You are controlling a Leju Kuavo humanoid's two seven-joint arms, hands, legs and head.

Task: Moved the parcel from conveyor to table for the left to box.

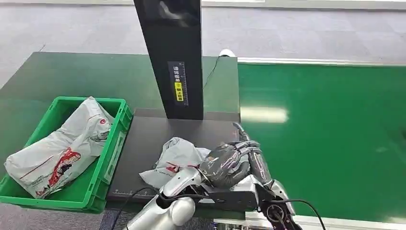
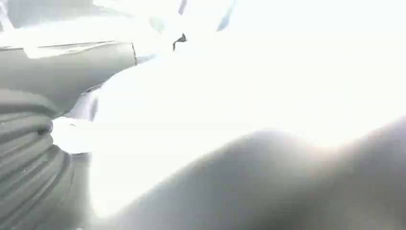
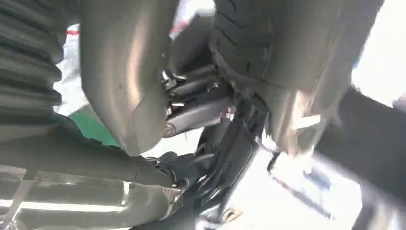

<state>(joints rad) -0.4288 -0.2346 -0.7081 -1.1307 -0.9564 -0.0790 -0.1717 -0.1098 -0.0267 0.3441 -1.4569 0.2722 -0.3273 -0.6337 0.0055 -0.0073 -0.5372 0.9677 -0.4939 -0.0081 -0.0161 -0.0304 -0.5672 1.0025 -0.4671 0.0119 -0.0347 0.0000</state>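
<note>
Parcel [image 1: 174,158]: crumpled white plastic bag, red print, lying on the dark scale platform [image 1: 143,139] just right of the green crate [image 1: 112,158]. Crate, ribbed plastic, holds a bigger white bag [image 1: 62,151]. Black post [image 1: 172,57] stands behind. Left hand [image 1: 225,165] rests sideways on the parcel; grip cannot be told. Right hand [image 1: 258,158] beside it, likewise unclear.

Green conveyor [image 1: 72,28] (glossy, light-streaked).

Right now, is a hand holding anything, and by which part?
The left hand rests on the parcel's right edge; a firm hold cannot be told.
</note>
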